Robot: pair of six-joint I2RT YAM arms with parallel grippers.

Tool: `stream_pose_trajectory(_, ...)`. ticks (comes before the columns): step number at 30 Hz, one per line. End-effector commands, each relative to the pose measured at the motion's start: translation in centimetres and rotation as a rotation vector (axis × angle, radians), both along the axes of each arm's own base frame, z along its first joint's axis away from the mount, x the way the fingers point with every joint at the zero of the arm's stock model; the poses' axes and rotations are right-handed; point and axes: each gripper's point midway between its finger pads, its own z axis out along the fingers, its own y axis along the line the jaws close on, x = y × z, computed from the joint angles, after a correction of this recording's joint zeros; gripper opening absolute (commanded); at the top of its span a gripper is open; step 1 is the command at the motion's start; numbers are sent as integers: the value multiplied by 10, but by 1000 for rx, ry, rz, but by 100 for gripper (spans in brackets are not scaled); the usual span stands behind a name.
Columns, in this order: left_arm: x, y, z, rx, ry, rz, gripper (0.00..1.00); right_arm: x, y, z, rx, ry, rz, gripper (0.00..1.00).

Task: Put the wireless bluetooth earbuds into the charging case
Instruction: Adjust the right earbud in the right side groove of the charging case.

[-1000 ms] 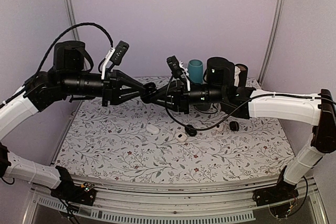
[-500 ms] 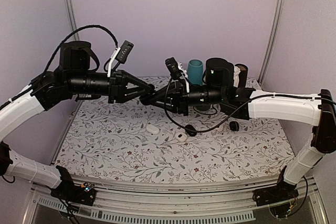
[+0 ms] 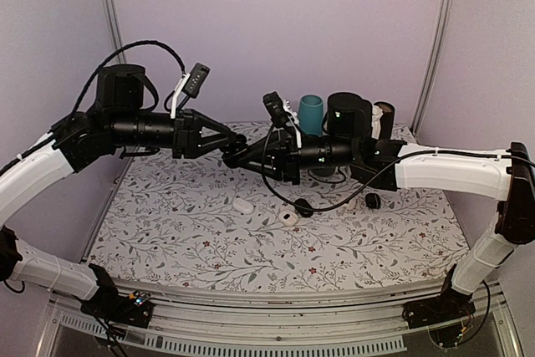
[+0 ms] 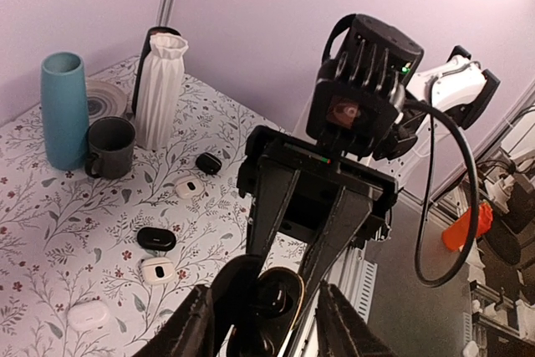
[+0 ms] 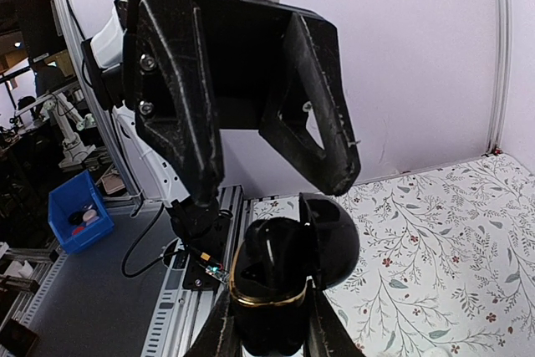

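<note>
- I could read no writing anywhere. Any marks on the case (image 5: 266, 311), or on the black pod (image 4: 156, 238) and white pod (image 4: 158, 270) lying side by side on the table (image 3: 209, 240), were too small or too dark to make out.
- The right gripper (image 5: 267, 328) was clamped on the case, one finger on each side of its black body. It held the case in the air above the middle of the table.
- The case was open. Its gold rim (image 5: 263, 297) showed, its lid (image 5: 333, 240) was swung back to one side, and its mouth was turned toward the left gripper (image 5: 276, 191).
- The left gripper met it head-on with its fingers (image 5: 180, 123) spread apart and nothing between them.
- The fingertips hung just beyond the open case. One tip looked very close to the lid's edge, but I couldn't tell whether it touched.
- A dark rounded lump sat inside the rim. I took it for an earbud (image 5: 261, 257), though black on black I couldn't be sure. I couldn't pick out the other bud.
- At the far side of the table stood a teal vase (image 4: 63, 110) with a grey mug (image 4: 111, 146) just beside it. A white vase (image 4: 163, 89) with pleats stood near them.
</note>
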Motion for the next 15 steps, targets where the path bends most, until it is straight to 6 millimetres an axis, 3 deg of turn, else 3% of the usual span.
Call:
stream_pose_trajectory(1, 4, -1, -1, -6, 0, -12, 43, -4, -3, 26, 46, -46, -6, 3)
stream_pose_trajectory(11, -1, 10, 24, -40, -36, -6, 47, 3, -1, 22, 24, -30, -39, 3)
stream_pose_trajectory(15, -10, 9, 22, -47, -8, -44, 47, 5, 1, 21, 20, -24, -45, 3)
